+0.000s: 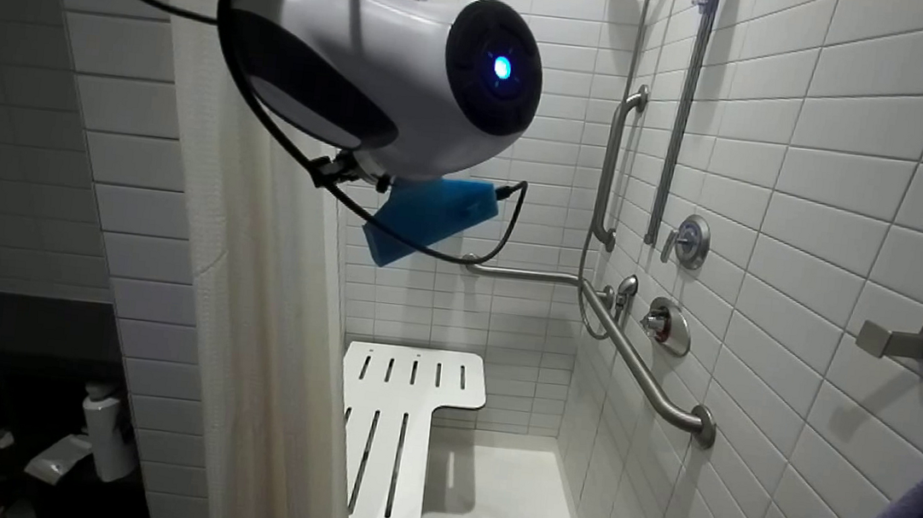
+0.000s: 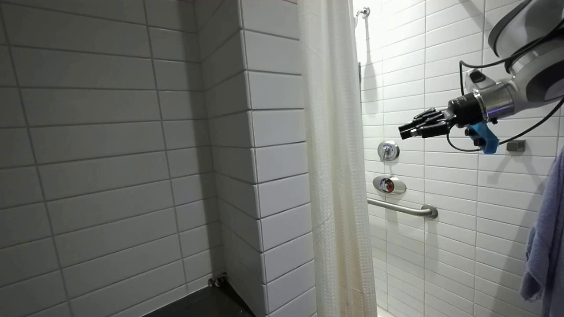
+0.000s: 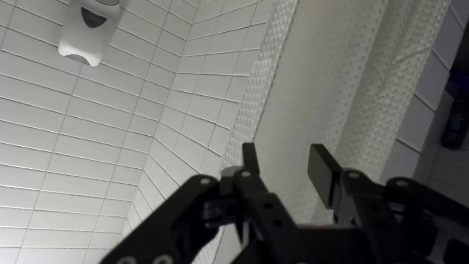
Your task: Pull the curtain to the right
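In an exterior view, we see the curtain [image 1: 275,317] bunched at nine o'clock, so probably not yet pulled. In an exterior view, the pincer [image 2: 405,130] points toward it. In the wrist view, it is spread, pinching nothing, perhaps to receive the curtain's edge.

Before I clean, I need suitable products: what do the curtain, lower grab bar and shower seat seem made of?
Curtain: matte fabric, waffle-textured, softly folded.
Lower grab bar: brushed metal, perhaps stainless steel, by its grey sheen.
Shower seat: probably plastic, evenly white and smooth; coated board possible.
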You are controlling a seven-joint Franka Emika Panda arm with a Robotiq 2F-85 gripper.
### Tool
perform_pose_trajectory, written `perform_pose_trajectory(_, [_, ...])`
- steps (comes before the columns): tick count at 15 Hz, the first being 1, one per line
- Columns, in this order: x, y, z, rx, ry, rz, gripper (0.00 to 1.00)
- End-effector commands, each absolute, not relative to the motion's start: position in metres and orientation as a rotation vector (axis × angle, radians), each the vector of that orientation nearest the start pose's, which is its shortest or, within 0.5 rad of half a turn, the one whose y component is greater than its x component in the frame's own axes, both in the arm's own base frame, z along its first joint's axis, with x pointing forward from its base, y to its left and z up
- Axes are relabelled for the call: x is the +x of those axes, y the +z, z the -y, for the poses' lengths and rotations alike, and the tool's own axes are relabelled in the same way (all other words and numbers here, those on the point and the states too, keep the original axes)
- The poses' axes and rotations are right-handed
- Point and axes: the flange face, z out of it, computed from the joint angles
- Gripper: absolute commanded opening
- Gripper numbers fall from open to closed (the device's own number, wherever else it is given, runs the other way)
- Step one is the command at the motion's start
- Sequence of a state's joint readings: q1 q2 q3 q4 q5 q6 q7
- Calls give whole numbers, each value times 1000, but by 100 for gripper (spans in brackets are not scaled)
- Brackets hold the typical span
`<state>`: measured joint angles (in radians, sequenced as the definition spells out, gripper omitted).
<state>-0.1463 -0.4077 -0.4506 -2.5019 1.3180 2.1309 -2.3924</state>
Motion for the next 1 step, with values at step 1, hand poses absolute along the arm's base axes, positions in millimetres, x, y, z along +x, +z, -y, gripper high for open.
perform_pose_trajectory(1, [382, 450, 215, -2121, -1732, 1165, 42])
